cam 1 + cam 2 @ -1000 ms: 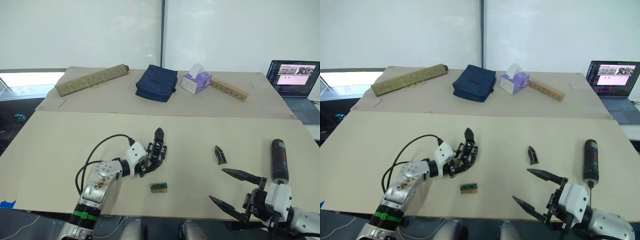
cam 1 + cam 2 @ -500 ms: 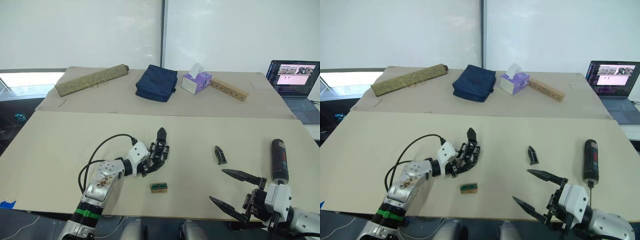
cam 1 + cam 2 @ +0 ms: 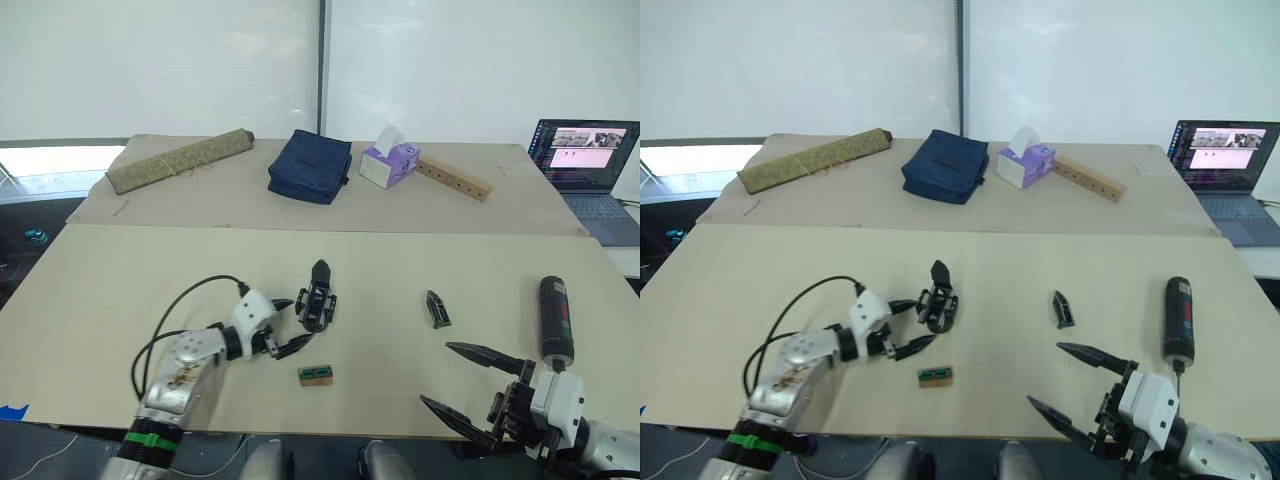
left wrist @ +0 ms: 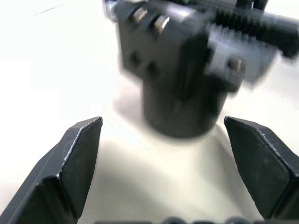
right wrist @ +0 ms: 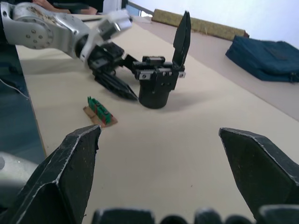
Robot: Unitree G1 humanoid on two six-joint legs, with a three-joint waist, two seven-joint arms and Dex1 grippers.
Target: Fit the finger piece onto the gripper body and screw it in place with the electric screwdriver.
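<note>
Drawn back from the gripper body since a second ago and opened out where it sat close against it: left end effector, fingers now spread wide, one to each side of the body's round base and seemingly clear of it. Leaves the body standing free and unheld near the middle of the worktop. Likely hazards from here: tipping or skidding the body if the left fingers close off-centre on that round base; knocking the small green-topped block lying just in front of it; flicking the light finger piece away with a shallow pinch from the right; rolling the electric screwdriver toward the worktop's right edge with a careless brush. Looks chunky and black in the wrist views, with a cylindrical foot, a toothed rack and screw heads on the upper block, and one pointed finger rising upright. Lies flat well to the body's right: finger piece, small, dark, tapered, between body and screwdriver. Hovers low at the near edge, just short of both: right end effector, likewise spread, holding nothing.
</note>
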